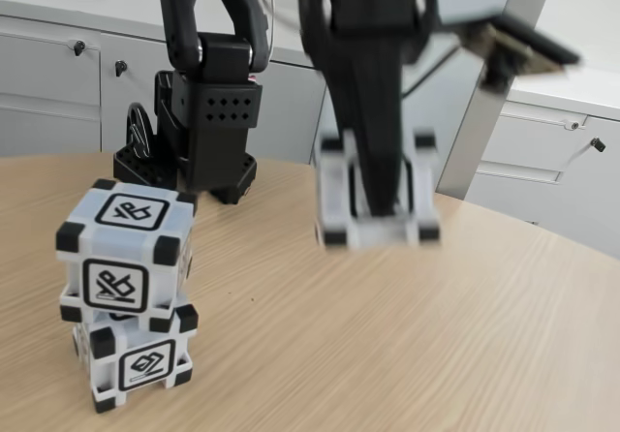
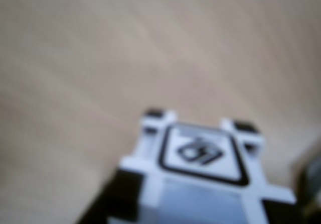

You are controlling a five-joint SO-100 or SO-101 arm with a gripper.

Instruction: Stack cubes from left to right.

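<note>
No readable text or numbers; the cubes [image 1: 126, 258] bear only abstract black-framed glyphs.

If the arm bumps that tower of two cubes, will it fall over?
Probably it would. The top cube sits a bit askew on the bottom cube, overhanging it, so a sideways nudge may slide it off. Both look like hard plastic with flat faces, so they should tumble, not roll away or squash. The gripper holds a third cube aloft.
</note>
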